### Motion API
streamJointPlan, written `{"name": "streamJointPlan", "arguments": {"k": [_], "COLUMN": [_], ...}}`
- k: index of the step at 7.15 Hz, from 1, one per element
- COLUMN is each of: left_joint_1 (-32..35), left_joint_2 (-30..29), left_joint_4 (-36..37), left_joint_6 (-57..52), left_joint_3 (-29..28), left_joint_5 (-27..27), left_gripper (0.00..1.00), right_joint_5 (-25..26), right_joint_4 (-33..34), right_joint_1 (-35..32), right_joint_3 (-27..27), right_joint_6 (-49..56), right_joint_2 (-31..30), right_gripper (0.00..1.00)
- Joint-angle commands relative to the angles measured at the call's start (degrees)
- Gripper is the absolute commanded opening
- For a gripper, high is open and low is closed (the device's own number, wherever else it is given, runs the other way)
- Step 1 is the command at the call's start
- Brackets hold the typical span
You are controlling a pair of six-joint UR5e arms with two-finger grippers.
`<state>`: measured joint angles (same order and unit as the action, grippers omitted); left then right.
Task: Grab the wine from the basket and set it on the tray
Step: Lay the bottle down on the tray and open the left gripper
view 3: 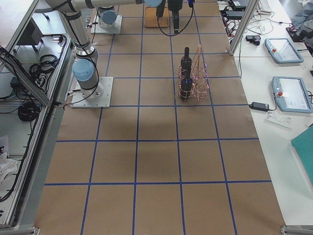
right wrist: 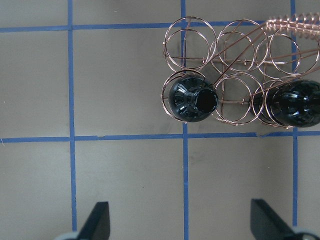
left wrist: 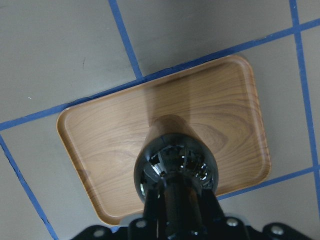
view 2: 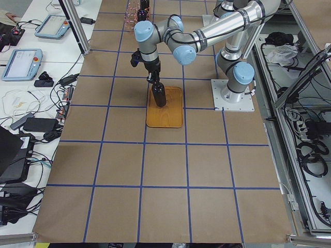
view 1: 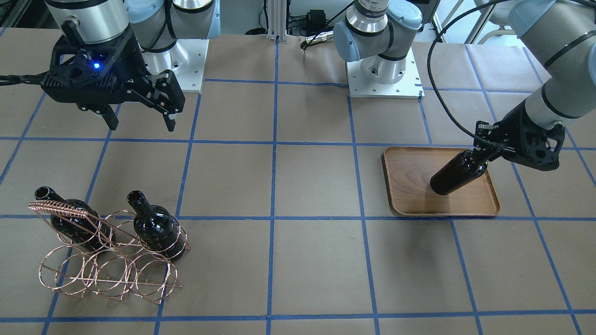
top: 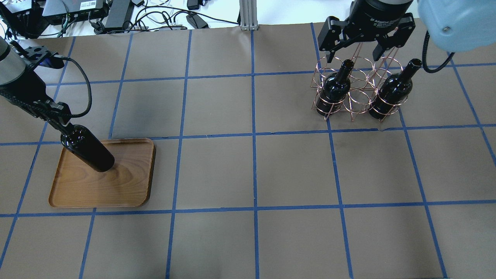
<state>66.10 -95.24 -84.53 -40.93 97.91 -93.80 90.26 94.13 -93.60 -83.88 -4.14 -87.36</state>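
Observation:
My left gripper (view 1: 482, 151) is shut on the neck of a black wine bottle (view 1: 458, 172), holding it upright over the far part of the brown wooden tray (view 1: 414, 197). I cannot tell whether the bottle's base touches the tray. The bottle (left wrist: 175, 165) and tray (left wrist: 110, 145) fill the left wrist view. Two more wine bottles (top: 334, 87) (top: 391, 91) stand in the copper wire basket (top: 358, 100). My right gripper (top: 353, 52) is open and empty, high above and beside the basket. In the right wrist view the nearer bottle (right wrist: 192, 97) shows from above.
The table is brown paper with a blue tape grid (top: 254, 135). The arm bases (view 1: 384, 74) stand at the robot's edge. Cables and devices (top: 116, 15) lie beyond the far edge. The basket's coiled handle (view 1: 58, 207) rises over the bottles.

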Motion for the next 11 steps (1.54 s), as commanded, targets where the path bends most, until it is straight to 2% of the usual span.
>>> {"name": "streamJointPlan", "arguments": {"k": [1, 2, 3, 5, 6, 7, 8, 10, 11], "left_joint_1": [0.0, 0.0, 0.0, 0.3, 0.3, 0.3, 1.3, 3.9, 4.2], "left_joint_2": [-0.3, -0.4, -0.6, -0.9, -0.8, -0.7, -0.3, 3.2, 5.5], "left_joint_4": [0.0, 0.1, 0.0, 0.0, -0.5, -0.7, -2.2, -6.0, -7.9], "left_joint_6": [-0.1, 0.3, 0.3, 0.4, 0.4, 2.6, 9.3, 17.1, 20.1], "left_joint_3": [0.0, 0.0, 0.0, 0.1, 0.0, 0.0, 0.0, -2.1, -5.2], "left_joint_5": [-2.0, -1.8, -1.7, -1.5, -1.6, -1.8, -2.2, -2.4, -1.8], "left_gripper": [0.06, 0.07, 0.14, 0.19, 0.47, 0.84, 1.0, 1.0, 1.0], "right_joint_5": [0.0, -0.1, 0.0, -0.1, 0.0, 0.0, 0.0, 0.0, 0.0], "right_joint_4": [0.0, 0.0, 0.0, 0.0, 0.0, 0.0, 0.0, 0.0, 0.0], "right_joint_1": [0.0, 0.0, 0.0, 0.0, 0.0, 0.0, 0.0, 0.0, 0.0], "right_joint_3": [0.0, 0.0, 0.0, 0.0, 0.0, 0.0, 0.0, 0.0, 0.0], "right_joint_6": [0.1, -0.1, 0.0, 0.0, 0.0, 0.0, -0.1, 0.0, 0.0], "right_joint_2": [0.0, 0.0, 0.0, 0.0, 0.0, 0.0, 0.0, 0.0, 0.0], "right_gripper": [1.0, 1.0, 1.0, 1.0, 1.0, 1.0, 1.0, 1.0, 1.0]}}
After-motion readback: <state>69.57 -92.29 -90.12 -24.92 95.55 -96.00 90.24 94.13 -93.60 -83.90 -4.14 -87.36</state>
